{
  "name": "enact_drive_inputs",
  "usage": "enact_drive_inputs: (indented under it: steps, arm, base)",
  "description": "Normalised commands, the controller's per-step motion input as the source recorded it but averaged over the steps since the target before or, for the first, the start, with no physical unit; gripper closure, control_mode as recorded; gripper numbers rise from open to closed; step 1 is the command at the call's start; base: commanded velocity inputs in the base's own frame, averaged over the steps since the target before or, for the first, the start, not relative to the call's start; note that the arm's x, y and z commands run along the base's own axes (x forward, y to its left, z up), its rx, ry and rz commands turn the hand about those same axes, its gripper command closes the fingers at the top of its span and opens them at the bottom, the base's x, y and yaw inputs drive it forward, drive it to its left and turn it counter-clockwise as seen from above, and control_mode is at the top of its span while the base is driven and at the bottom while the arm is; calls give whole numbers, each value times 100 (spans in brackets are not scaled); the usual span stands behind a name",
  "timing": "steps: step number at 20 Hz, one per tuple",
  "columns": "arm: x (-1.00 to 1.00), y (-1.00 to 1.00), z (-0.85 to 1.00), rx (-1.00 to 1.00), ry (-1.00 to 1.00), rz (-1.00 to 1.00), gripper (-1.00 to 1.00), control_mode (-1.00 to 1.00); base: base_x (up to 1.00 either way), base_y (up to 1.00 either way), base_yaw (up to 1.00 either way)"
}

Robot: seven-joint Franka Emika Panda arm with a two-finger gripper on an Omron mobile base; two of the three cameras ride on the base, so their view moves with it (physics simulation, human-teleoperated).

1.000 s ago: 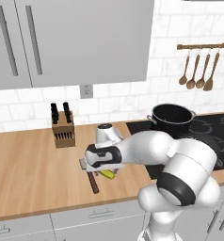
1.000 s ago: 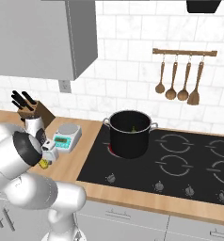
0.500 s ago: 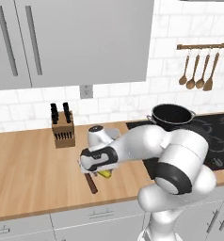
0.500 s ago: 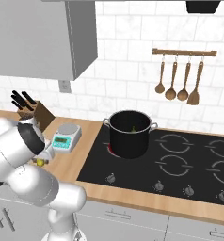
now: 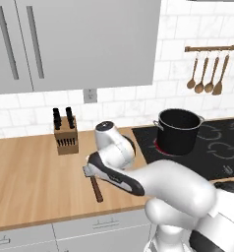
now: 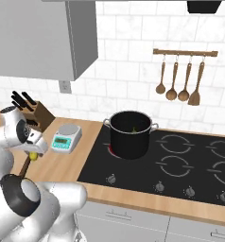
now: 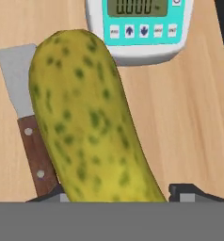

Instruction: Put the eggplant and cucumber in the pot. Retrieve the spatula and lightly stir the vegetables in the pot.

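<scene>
Two cupboard doors (image 5: 74, 42): grey, upper left of the left base view, long bar handles.
Knife block (image 5: 66, 135): wooden, left of centre in the left base view, standing on the worktop (image 5: 25, 172) against the tiled wall; in the right base view it sits at the far left edge.
Spatula (image 7: 27, 122): left side of the hand view, flat on the wood — grey blade toward the top, dark brown riveted handle toward the bottom, lying just beside the cucumber. In the left base view its handle pokes out below the hand, left of centre.
Gripper (image 7: 121, 190): bottom centre of the hand view, one dark tip on each side of the cucumber, jaws clamped on its near end.
Cucumber (image 7: 85, 117): yellow-green with dark speckles, running from the bottom centre up to the upper left of the hand view; a small yellow bit shows under the hand at the left of the right base view.
Kitchen scale (image 7: 140, 28): white and turquoise, top centre of the hand view, beyond the cucumber's far end.
Pot (image 6: 130, 133): black, centre of the right base view, on the rear left burner of the hob (image 6: 180, 163) — well apart from the hand.
Wooden utensils (image 6: 180, 85): four, hanging from a wall rail, upper right of both base views.
</scene>
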Motion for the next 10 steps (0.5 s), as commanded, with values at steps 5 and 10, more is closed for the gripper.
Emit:
enact_drive_inputs:
  steps: [5, 10]
  arm:
    - [-7, -96, 100, 18, 0, -19, 100, -100]
    - [3, -100, 100, 15, 4, -25, 100, -100]
  base:
    - [0, 0, 0]
    - [0, 0, 0]
